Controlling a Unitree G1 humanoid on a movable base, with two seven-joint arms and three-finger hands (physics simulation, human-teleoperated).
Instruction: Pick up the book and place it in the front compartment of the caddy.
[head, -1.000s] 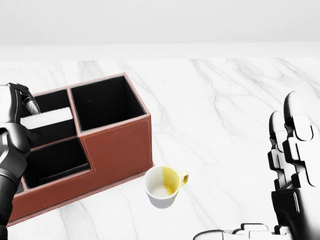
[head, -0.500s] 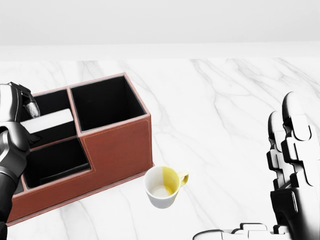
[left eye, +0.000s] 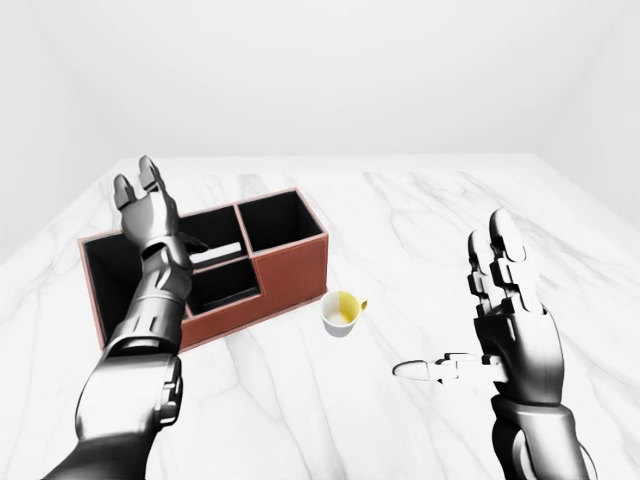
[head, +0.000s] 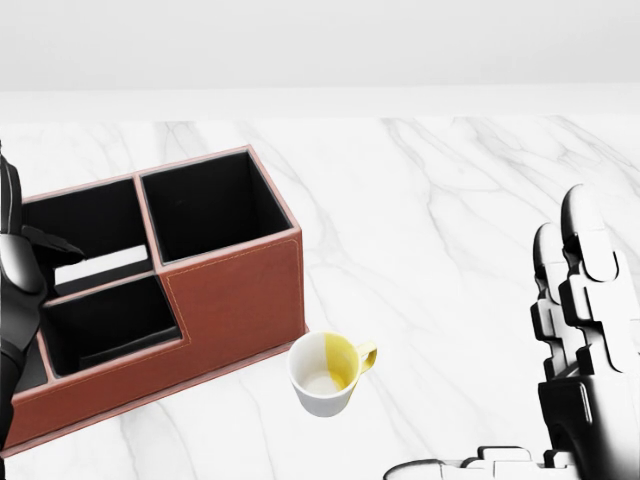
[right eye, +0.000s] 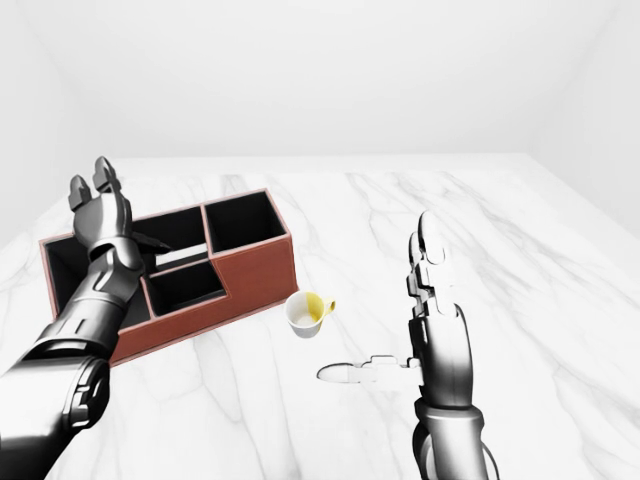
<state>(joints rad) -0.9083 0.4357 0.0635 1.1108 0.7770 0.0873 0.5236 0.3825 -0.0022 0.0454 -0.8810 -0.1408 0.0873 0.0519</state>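
The left hand (left eye: 148, 205) was raised above the caddy (head: 235, 300), its fingers spread and holding nothing. The book (head: 102, 269) showed as a pale slab just beside and below this hand, inside one of the caddy's compartments, in the upper left one as the head view showed them. It seemed to rest there on its edge, with the hand's thumb near it but apart from it (whether this compartment is the one the task calls "front" I could not tell from these views).

The right hand (left eye: 505, 300) stood well apart from the caddy, fingers straight and pressed close together, thumb stuck out to the side, empty also. Between this hand and the caddy, nearer to the caddy's corner, lay a small cup (head: 327, 372) with yellow inside, upright on the marble table (head: 450, 200).

As I judged it, the step in hand was the release and the retreat of the left hand. To do it well, the hand should lift straight up with the fingers kept wide, so no finger catches the book's top edge or the thin divider beside it. The forearm should also stay clear of the caddy's near wall, because a push there could slide the whole caddy toward the cup.
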